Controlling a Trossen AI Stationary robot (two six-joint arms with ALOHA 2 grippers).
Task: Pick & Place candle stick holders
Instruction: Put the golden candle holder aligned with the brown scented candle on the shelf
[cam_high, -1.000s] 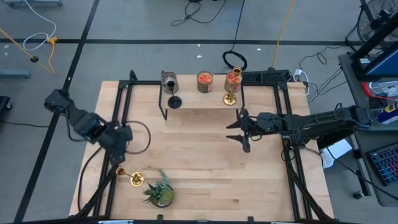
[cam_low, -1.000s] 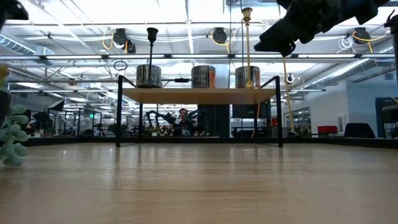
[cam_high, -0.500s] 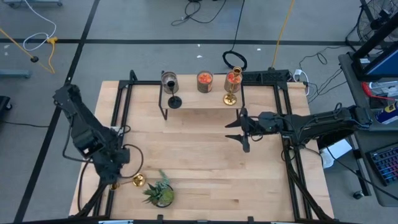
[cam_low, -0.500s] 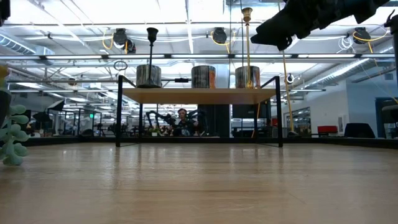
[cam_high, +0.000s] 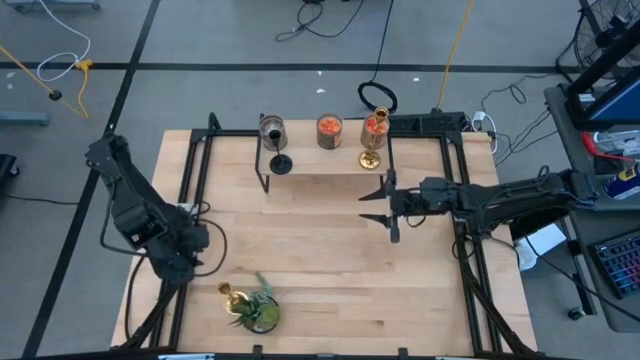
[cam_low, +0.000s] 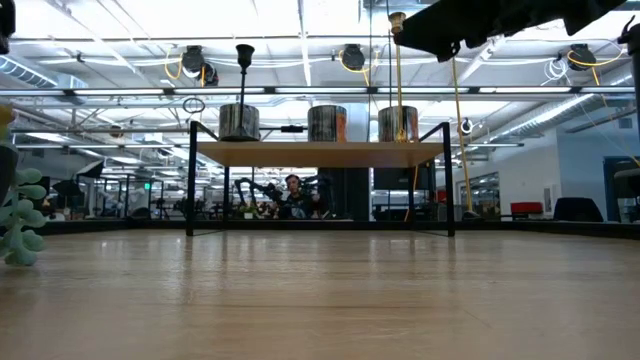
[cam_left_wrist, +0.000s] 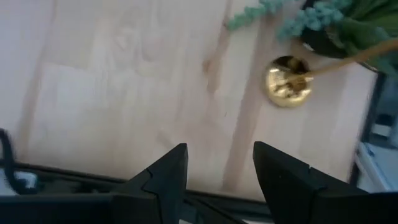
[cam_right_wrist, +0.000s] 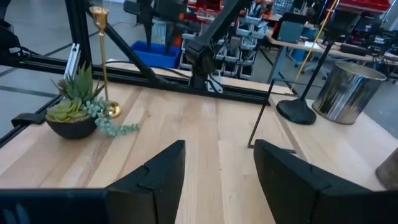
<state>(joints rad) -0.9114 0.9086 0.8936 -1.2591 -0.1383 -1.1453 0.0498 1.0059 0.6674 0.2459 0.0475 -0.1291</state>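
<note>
At the near left of the table (cam_high: 330, 250), a gold candle holder (cam_high: 228, 292) stands upright on its round base, just beside the small potted plant (cam_high: 257, 308), whose trailing leaves reach close to it. The left gripper (cam_high: 190, 262) hangs a little to the left of and behind this holder, apart from it; its two dark fingers (cam_left_wrist: 168, 177) are spread with bare wood showing between them, and in the left wrist view the holder's shiny base (cam_left_wrist: 287, 81) lies ahead of the fingertips and off to one side, untouched. Farther in, over the middle right of the table, the right gripper (cam_high: 385, 208) is held above the wood with its fingers parted and nothing between them; its wrist view looks across the table to the gold holder (cam_right_wrist: 103, 59) beside the plant (cam_right_wrist: 71, 109). At the far edge a raised wooden shelf (cam_high: 325, 165) carries the other two holders: a black candle holder (cam_high: 281, 163) toward the left end, next to a metal jar (cam_high: 272, 131), and a second gold candle holder (cam_high: 370, 155) toward the right end, near a jar with orange filling (cam_high: 329, 130). In the low view both stems rise well above the row of jars (cam_low: 327, 122).
</note>
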